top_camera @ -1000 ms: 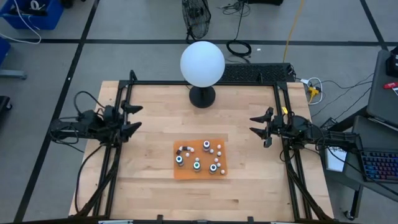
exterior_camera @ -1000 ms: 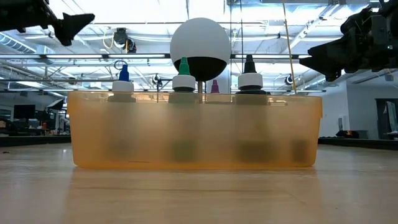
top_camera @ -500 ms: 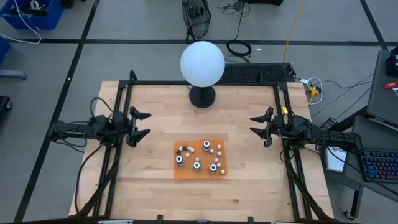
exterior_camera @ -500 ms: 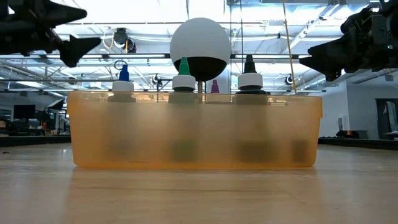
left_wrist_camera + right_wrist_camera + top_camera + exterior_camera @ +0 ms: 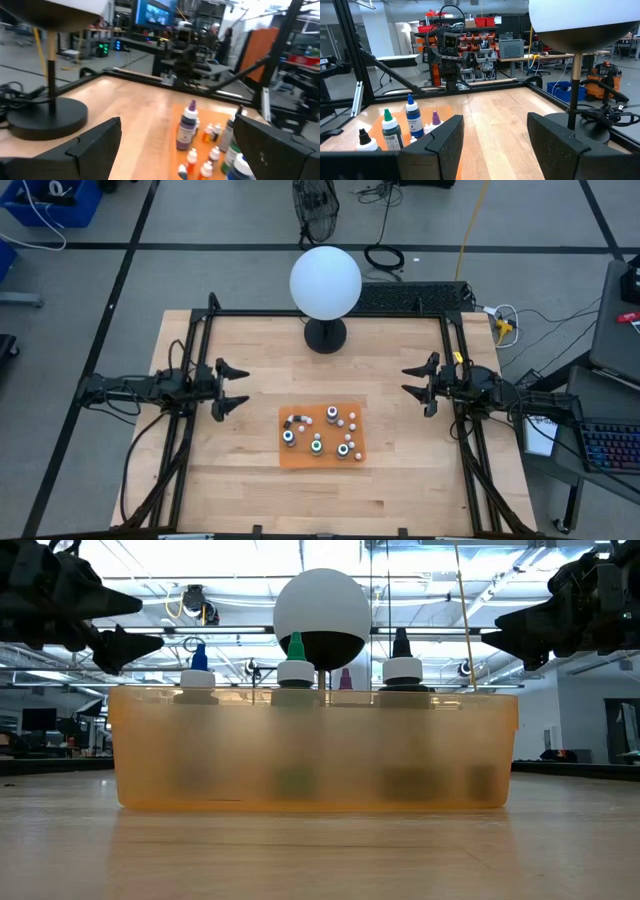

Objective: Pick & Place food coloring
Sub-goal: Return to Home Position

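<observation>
The food coloring (image 5: 320, 435) is a cluster of tiny dropper bottles standing on an orange tray (image 5: 295, 458) at the table's middle, toward the near edge. In the low view, blue (image 5: 198, 668), green (image 5: 295, 658) and black (image 5: 401, 658) tips rise above the tray wall (image 5: 310, 755). My left gripper (image 5: 243, 387) hovers open over the table, left of the tray. The left wrist view shows a purple bottle (image 5: 189, 125) ahead of it. My right gripper (image 5: 406, 381) waits open to the right of the tray, and its wrist view shows the bottles (image 5: 412, 120) farther off.
A big white globe (image 5: 325, 283) on a black round base (image 5: 325, 335) stands at the middle of the table's far edge. Black frame rails (image 5: 195, 360) run along the left and right sides. Bare wood (image 5: 250, 480) lies around the tray.
My left gripper has moved toward the table's right, closing on the tray, and has come down somewhat. It stays open. The right arm and the bottles have kept still.
</observation>
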Controlling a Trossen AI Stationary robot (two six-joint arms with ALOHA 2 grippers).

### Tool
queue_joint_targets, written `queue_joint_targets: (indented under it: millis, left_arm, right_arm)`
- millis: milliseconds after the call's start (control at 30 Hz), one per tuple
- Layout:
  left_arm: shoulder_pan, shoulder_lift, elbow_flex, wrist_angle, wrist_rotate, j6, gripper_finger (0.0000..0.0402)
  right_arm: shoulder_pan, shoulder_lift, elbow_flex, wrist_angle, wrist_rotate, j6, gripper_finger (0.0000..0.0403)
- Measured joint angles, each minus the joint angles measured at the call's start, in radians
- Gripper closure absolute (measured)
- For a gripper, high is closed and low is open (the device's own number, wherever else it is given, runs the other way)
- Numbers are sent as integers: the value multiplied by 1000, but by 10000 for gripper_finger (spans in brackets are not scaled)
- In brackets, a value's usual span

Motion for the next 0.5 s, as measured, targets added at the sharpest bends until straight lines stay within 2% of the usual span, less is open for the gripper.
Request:
queue_joint_targets:
  millis: [100, 267, 500]
  left_arm:
    - [11, 11, 0, -2, 1, 5, 23]
    - [46, 40, 0, 6, -80, 51, 23]
    - [54, 75, -1, 13, -79, 29, 23]
  right_arm:
    - [0, 0, 0, 0, 0, 0, 195]
    - [0, 0, 0, 0, 0, 0, 195]
    - [0, 0, 0, 0, 0, 0, 195]
